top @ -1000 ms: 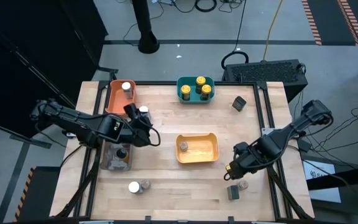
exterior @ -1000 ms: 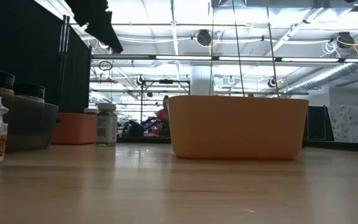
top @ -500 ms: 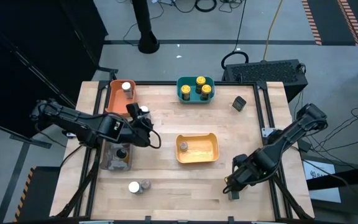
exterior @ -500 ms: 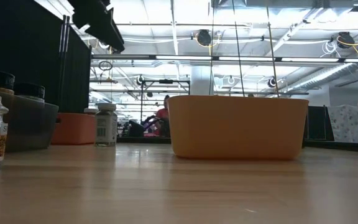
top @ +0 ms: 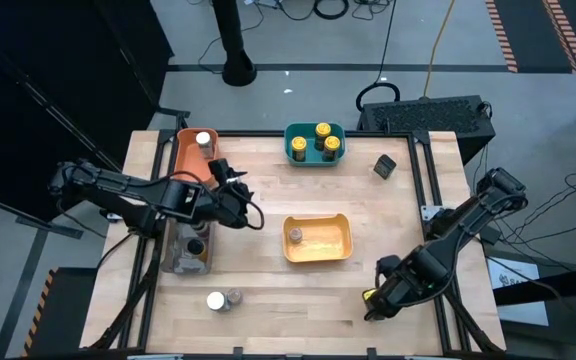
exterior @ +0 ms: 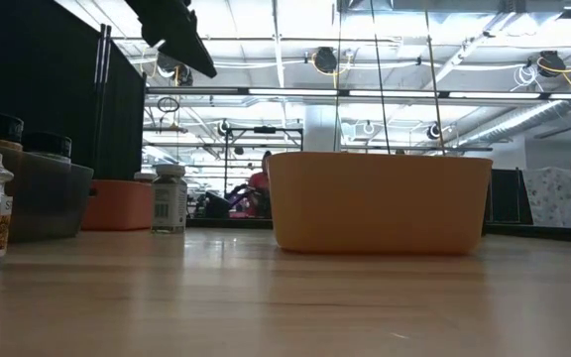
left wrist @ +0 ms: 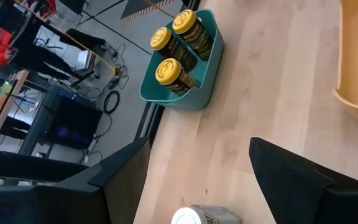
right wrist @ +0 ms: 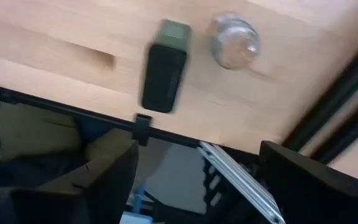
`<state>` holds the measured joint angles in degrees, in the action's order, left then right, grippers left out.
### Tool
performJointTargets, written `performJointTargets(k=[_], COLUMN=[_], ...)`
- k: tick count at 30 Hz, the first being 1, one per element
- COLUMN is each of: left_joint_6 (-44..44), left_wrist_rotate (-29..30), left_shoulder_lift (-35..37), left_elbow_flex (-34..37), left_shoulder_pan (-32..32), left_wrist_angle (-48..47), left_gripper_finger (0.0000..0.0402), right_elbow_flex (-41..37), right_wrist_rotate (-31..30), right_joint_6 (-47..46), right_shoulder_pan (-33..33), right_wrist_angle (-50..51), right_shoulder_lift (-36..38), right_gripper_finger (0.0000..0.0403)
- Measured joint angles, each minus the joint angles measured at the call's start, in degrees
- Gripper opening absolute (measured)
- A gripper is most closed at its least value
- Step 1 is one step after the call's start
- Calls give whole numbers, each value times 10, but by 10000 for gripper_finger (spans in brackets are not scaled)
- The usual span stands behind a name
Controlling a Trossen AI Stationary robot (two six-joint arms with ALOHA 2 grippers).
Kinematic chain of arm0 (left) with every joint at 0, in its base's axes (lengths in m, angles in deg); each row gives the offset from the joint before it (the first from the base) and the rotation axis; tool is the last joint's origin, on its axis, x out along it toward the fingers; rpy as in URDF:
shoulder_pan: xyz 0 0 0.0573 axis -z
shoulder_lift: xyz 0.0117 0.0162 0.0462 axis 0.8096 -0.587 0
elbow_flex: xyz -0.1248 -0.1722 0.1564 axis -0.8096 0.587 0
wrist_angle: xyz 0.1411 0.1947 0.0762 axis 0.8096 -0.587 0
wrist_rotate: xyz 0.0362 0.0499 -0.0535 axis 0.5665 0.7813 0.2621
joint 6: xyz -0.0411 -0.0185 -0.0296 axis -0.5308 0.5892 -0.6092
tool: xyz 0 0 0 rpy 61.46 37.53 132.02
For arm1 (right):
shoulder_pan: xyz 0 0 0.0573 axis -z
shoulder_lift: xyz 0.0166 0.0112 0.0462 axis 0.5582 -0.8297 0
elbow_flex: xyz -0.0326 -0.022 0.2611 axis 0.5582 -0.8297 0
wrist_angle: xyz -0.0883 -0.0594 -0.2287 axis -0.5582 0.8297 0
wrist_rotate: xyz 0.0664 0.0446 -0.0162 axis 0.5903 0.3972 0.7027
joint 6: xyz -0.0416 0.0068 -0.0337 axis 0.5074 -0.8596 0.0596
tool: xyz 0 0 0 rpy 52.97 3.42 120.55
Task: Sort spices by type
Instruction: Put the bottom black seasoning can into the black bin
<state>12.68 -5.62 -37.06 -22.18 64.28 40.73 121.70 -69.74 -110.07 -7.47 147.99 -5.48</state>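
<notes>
Three yellow-lidded spice jars (top: 321,141) stand in the teal plastic bin (top: 295,150) at the far edge of the pale wooden worktop (top: 268,300). One white-lidded jar (top: 203,140) sits in the orange bin (top: 183,160) at the far left corner, another jar (top: 294,235) in the yellow bin (top: 333,240) mid-worktop. The left tool (top: 230,185) hangs over a white-capped jar (left wrist: 194,216) beside the orange bin, fingers apart and holding nothing. The right tool (top: 376,300), jaws also apart, hovers at the near right corner above a dark rectangular tin (right wrist: 165,74) and a clear-topped jar (right wrist: 235,40) (both untouched). Two more jars (top: 224,299) wait near the near edge.
</notes>
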Motion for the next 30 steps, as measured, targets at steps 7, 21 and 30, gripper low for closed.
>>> performJointTargets(k=[7, 21, 30], left_joint_6=[0, 112, 135], left_wrist_rotate=[-39, -383, -369], left_shoulder_lift=[0, -30, -45], left_elbow_flex=[0, 0, 0], left_shoulder_pan=[-1, 10, 6], left_wrist_angle=[-1, 140, 164], left_gripper_finger=[283, 283, 283], right_elbow_flex=[0, 7, 7], right_wrist_rotate=[-20, -32, -31], right_joint_6=[-1, 23, 49], right_shoulder_pan=[0, -12, -5], right_wrist_angle=[-27, -74, -76], right_shoulder_lift=[-8, -54, -105], right_gripper_finger=[320, 320, 320])
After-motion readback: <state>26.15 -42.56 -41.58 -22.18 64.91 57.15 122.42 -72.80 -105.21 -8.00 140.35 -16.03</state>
